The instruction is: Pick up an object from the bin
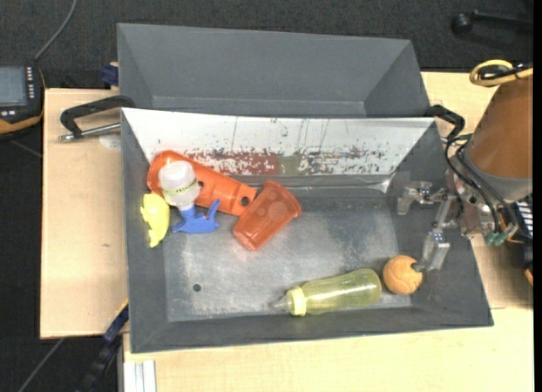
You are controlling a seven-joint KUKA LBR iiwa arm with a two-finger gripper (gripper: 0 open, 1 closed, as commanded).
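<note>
Noted jaws seemingly spread wide, gripping nothing, low at right side of bin (356, 238). Found lower fingertip (430, 262) just beside small orange ball (402, 276) near front wall. Logged arm (508, 128) entering from right, angled down-left.

The bin (347, 234) is matt grey metal, its floor scuffed and its back wall flecked with reddish marks. The cup (267, 214) is see-through orange plastic, the bottle (339, 290) cloudy yellowish plastic, the ball (402, 276) dull orange. The bench (296, 373) looks like pale smooth wood.
</note>
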